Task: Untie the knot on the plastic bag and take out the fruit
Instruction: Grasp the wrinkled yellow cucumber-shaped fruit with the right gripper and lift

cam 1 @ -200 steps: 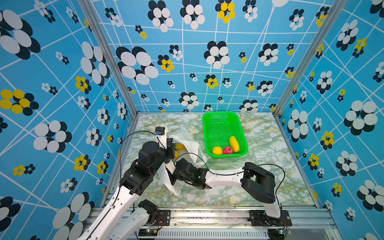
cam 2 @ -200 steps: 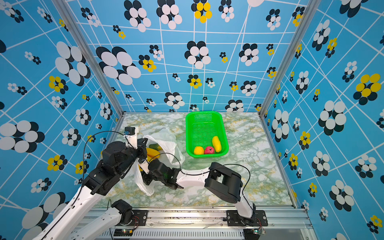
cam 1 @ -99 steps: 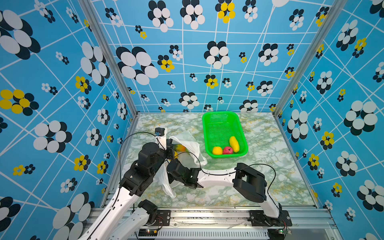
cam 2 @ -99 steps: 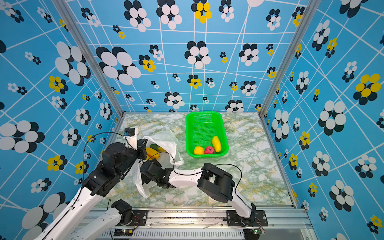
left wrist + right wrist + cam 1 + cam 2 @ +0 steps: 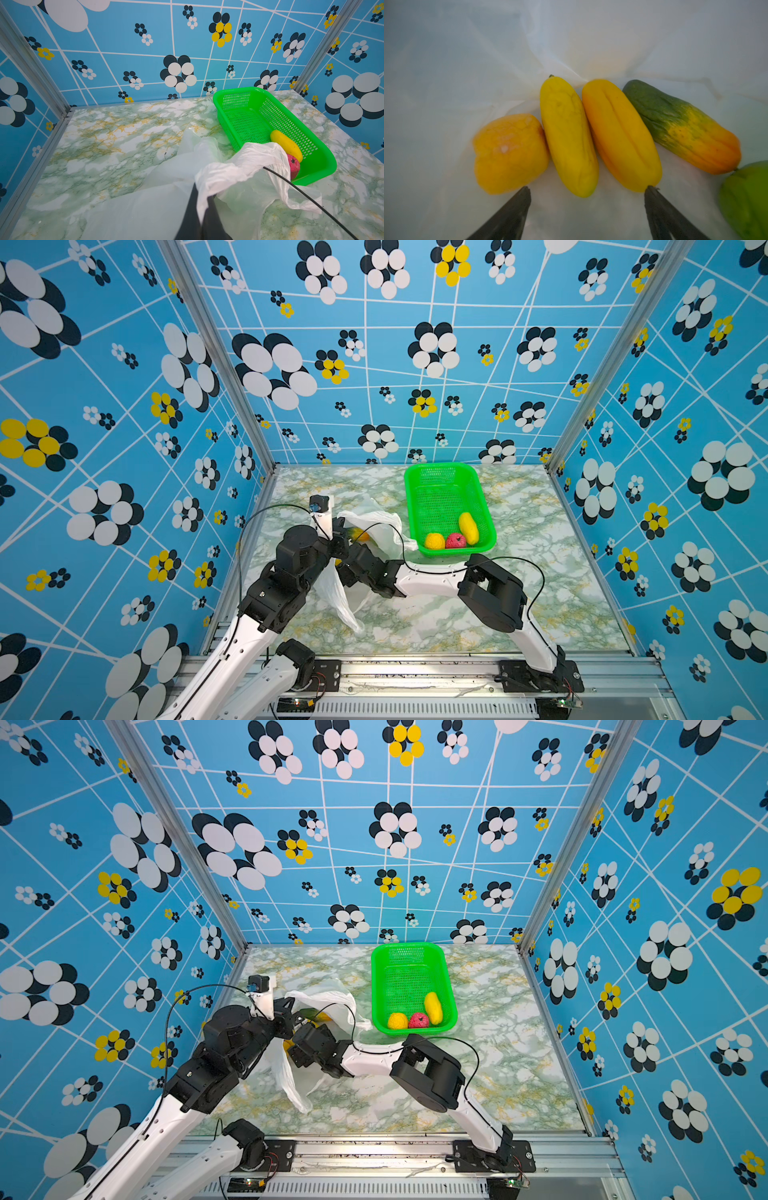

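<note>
Fruit (image 5: 569, 137) inside plastic bag (image 5: 446, 62), right gripper (image 5: 587, 187) spread

Crinkly translucent plastic bag (image 5: 380, 517)

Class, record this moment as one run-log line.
left end effector: shut on plastic bag | right end effector: open inside bag, facing yellow fruit | green basket: three fruits

We see a robotics lab cell. Blue walls (image 5: 374, 364) printed with flowers and white lines box in a marble-print desk (image 5: 540, 593) on the left, far and right sides, joined by aluminium posts (image 5: 222, 364). A left arm (image 5: 245, 643) and a right arm (image 5: 424, 583) are bolted to a metal rail (image 5: 415, 669) at the near edge. Toy-like fruit (image 5: 468, 527) lies in a green basket (image 5: 440, 489) on the desk.
</note>
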Available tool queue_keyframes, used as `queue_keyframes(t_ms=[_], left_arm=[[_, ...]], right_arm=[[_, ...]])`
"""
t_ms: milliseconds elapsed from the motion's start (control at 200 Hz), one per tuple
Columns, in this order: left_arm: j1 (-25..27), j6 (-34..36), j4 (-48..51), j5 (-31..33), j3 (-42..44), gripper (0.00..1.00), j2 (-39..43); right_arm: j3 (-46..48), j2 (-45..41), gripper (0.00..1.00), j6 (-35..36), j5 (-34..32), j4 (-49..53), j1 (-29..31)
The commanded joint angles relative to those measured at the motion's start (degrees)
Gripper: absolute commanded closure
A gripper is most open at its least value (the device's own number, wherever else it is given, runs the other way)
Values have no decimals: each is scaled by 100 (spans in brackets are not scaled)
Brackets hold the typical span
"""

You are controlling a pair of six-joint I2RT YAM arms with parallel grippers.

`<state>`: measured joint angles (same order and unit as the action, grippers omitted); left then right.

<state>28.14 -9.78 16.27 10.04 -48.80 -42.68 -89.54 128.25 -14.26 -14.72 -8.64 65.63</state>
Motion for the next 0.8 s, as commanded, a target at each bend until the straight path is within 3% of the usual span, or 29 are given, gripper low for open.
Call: queue_keyframes(t_ms=[0, 210, 510, 800], left_arm=[[20, 55, -142, 65, 57, 100, 38], [24, 55, -133, 68, 63, 100, 58], [29, 82, -160, 0, 106, 100, 103], [27, 99, -158, -12, 80, 100, 39]], right_arm=[[-418, 302, 12, -229, 454, 172, 82], [-917, 707, 6, -399, 533, 538, 82], [-1873, 1437, 15, -847, 528, 1379, -128], [-1647, 1212, 40, -786, 655, 1220, -171]])
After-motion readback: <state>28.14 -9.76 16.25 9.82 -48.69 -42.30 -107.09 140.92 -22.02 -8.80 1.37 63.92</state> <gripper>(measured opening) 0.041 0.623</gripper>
